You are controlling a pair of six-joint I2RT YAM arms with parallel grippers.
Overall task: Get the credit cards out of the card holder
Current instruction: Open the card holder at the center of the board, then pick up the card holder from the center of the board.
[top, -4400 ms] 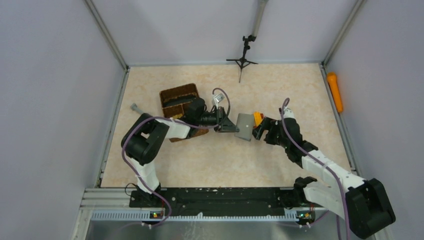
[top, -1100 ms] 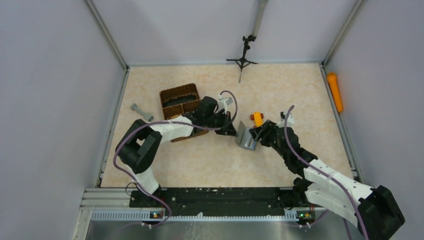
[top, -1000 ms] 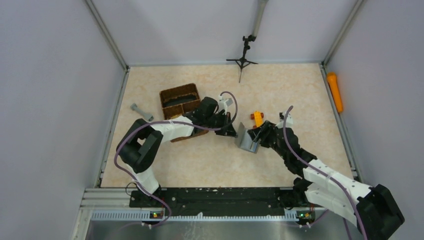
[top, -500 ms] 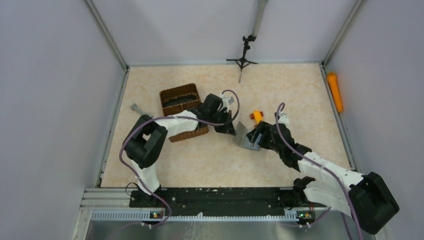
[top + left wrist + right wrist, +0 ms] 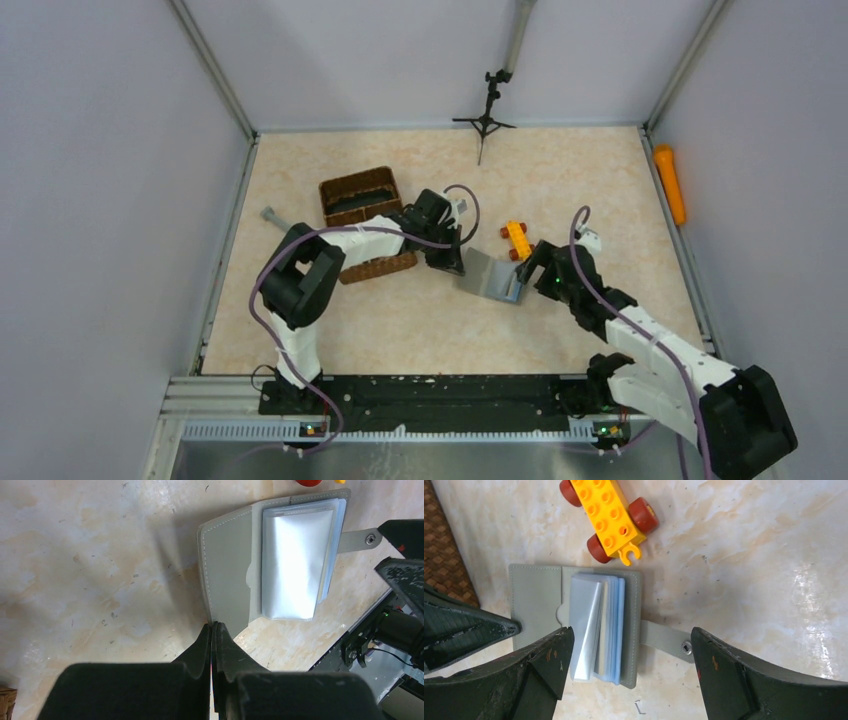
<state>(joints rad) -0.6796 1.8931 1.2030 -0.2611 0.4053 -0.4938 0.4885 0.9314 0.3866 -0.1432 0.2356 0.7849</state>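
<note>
"Top external view, left to right: what had changed?" Ines asked.

"Half a second before, the card holder [image 5: 489, 277] had stood tilted up between the arms," Tom said. "At this moment it lay flat and open on the table [image 5: 420, 330], just right of the left gripper [image 5: 452, 265]."

"And that gripper's fingers?"

"Pressed together at the edge of the bare left cover, seemingly pinching it. The left wrist view showed no gap between them. So the holder looked pinned open, which the task needed first."

"The credit cards?"

"None were out. The right wrist view showed only a stack of glossy pale-blue sleeves [image 5: 599, 630] on the holder's right half. Any cards were inside and could not be told from the sleeves."

"The right gripper [image 5: 527, 272]?"

"Its fingers were spread wide, both at the holder's right end, gripping nothing. A second earlier it had been right against the raised holder. Judged from that, a reach into the top sleeve came next."

"Anything in the way?"

"The wicker basket [image 5: 352, 183] sat behind the left arm, away from the work. The orange toy brick [image 5: 516, 240] lay near the holder's far edge, not touching it. The snap tab [image 5: 666, 637] stuck out to the right. The sleeves looked thin and slippery, so pinching one card alone might have been hard."
</note>
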